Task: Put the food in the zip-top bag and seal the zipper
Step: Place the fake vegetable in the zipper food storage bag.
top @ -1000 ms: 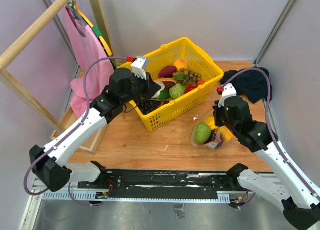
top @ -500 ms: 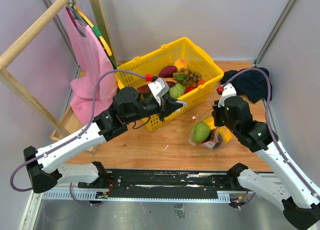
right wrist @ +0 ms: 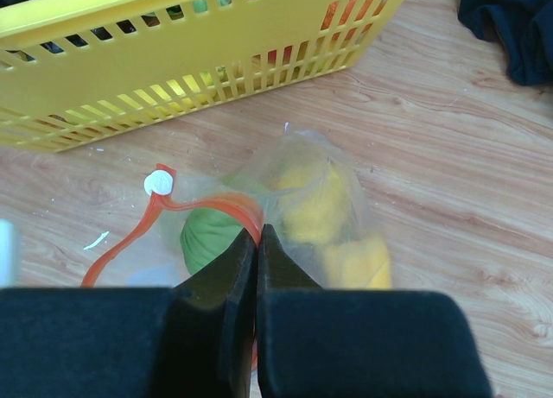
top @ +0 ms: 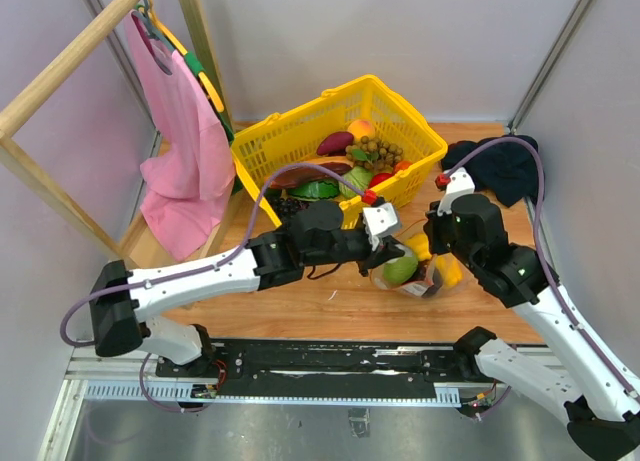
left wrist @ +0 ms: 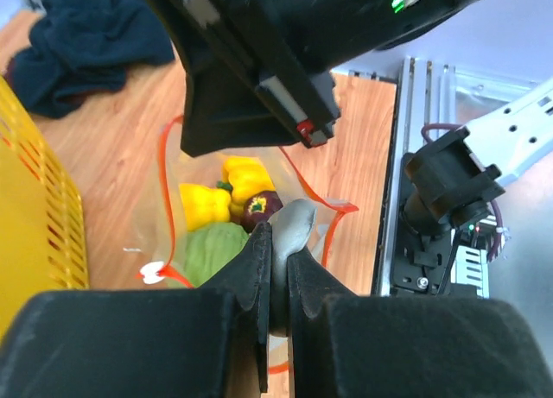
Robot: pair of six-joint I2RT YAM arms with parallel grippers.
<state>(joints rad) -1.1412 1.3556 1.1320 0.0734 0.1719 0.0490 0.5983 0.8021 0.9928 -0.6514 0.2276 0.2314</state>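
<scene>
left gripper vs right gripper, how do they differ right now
The left gripper is shut on a pale grey food piece; the right gripper is shut on the zipper. The left hangs above the open mouth of the zip-top bag; the right pinches its edge. Both are closed, at the bag.

The clear bag [top: 432,281] lay open on the wood, right of centre in the top view, with its red-orange zipper [right wrist: 119,243] apart. Inside were a green cabbage [left wrist: 214,249], two yellow peppers [left wrist: 206,205] and a purple piece [left wrist: 261,210]. A pale piece [left wrist: 292,228] was over the mouth.
</scene>
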